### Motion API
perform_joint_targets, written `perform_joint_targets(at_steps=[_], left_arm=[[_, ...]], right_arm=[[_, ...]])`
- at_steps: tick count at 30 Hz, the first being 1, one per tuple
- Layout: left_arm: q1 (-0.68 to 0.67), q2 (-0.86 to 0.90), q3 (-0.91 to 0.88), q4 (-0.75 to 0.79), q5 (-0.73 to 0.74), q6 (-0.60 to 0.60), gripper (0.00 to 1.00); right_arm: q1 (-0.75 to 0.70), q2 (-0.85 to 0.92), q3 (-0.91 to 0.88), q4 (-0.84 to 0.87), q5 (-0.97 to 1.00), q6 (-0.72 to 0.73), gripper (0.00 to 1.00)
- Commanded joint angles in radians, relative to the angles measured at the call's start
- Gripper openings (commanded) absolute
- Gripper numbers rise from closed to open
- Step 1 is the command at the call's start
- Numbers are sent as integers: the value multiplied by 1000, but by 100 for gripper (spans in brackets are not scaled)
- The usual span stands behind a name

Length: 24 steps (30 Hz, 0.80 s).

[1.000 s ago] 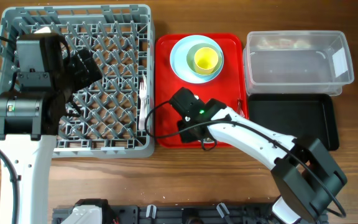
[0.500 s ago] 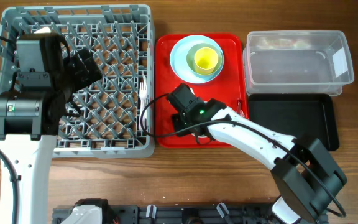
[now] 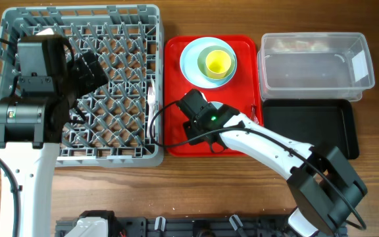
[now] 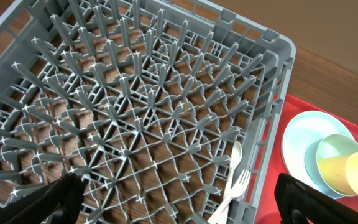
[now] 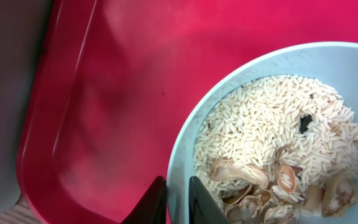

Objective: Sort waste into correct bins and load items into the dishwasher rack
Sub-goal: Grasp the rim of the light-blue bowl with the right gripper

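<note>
Pale blue bowl of rice scraps, sitting on the red tray.
Right jaws pinch its rim, nearly closed; left jaws gape empty above the rack. Next, likely: lift level, then tip into the clear tub.

Bright, even light, soft shadows; dishwasher rack crisp, red tray softly blurred.

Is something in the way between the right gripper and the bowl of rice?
Nothing visible. The right gripper has its fingertips on either side of the rice bowl rim, on the red tray.
</note>
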Motion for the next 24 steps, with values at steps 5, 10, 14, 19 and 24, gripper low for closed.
perform_joint_targets(at_steps=[5, 10, 14, 19, 24], left_arm=[[6, -3, 6, 3, -13, 2, 100], [6, -3, 6, 2, -13, 2, 100], [6, -3, 6, 2, -13, 2, 100], [6, -3, 6, 2, -13, 2, 100], [6, -3, 6, 3, -13, 2, 100]], right_arm=[[4, 15, -8, -5, 21, -10, 4], [1, 14, -8, -3, 51, -11, 4], [-7, 10, -6, -8, 51, -35, 4], [-25, -35, -4, -24, 51, -65, 4], [-49, -90, 0, -57, 47, -116, 4]])
